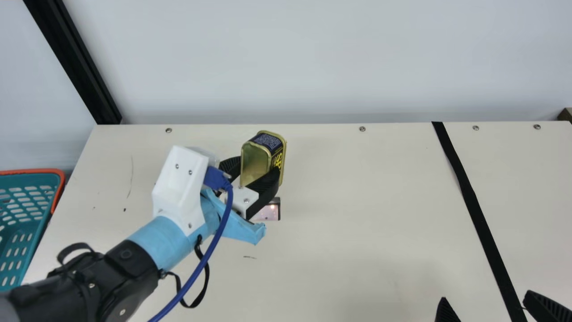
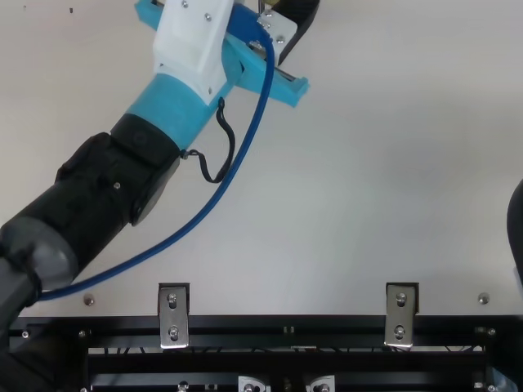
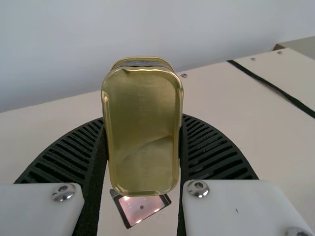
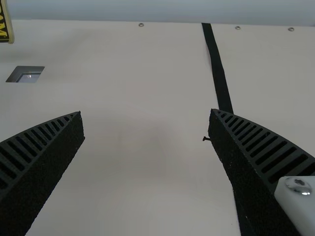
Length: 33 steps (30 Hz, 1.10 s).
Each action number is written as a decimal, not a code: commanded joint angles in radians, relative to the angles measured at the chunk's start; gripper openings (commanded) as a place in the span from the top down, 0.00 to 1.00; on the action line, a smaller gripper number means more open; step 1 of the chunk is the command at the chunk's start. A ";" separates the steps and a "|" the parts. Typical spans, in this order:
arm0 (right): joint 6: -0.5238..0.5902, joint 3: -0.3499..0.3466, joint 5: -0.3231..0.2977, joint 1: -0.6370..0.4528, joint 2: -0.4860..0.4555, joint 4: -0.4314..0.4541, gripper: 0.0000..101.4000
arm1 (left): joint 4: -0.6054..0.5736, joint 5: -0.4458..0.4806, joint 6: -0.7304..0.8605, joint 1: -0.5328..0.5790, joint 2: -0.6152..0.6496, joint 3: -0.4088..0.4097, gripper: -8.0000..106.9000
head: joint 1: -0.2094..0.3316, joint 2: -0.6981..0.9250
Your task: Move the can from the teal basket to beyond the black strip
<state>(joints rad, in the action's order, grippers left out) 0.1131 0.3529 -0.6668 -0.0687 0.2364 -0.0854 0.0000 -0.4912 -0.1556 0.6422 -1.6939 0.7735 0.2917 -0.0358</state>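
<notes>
The gold and dark can point(image 1: 263, 157) is held up over the table left of the middle by my left gripper point(image 1: 254, 172), which is shut on it. In the left wrist view the gold end of the can point(image 3: 141, 130) shows between the ribbed fingers of my left gripper point(image 3: 142, 147). My right gripper point(image 1: 489, 302) stands open at the main view's lower right, by the black strip point(image 1: 473, 210); in the right wrist view nothing is between the fingers of my right gripper point(image 4: 146, 115). The teal basket point(image 1: 27, 214) with an orange rim is at the far left.
A rectangular opening point(image 1: 269, 211) in the table lies below the can. The wall rises behind the table's back edge, with a black post point(image 1: 76, 62) at the left. A metal-bracketed black rail point(image 2: 286, 333) runs along the front. A blue cable point(image 2: 214, 200) hangs beside my left arm.
</notes>
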 commanded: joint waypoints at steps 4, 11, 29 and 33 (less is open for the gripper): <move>0.000 0.000 0.000 0.000 0.000 0.000 0.00 | 0.050 0.022 -0.035 0.018 0.044 -0.018 0.84 | 0.002 -0.008; 0.000 0.000 0.000 0.000 0.000 0.000 0.00 | 0.136 0.115 -0.077 0.044 0.148 -0.055 0.84 | 0.002 -0.008; -0.002 0.000 -0.001 0.001 0.000 0.002 0.00 | 0.273 0.224 -0.210 0.092 0.315 -0.119 0.84 | 0.002 -0.008; -0.006 0.009 0.013 0.007 0.013 -0.008 0.00 | 0.273 0.227 -0.210 0.092 0.315 -0.119 0.84 | 0.002 -0.008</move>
<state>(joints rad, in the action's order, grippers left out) 0.1112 0.3572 -0.6647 -0.0652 0.2432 -0.0855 0.2732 -0.2647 -0.3656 0.7344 -1.3785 0.6541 0.2917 -0.0358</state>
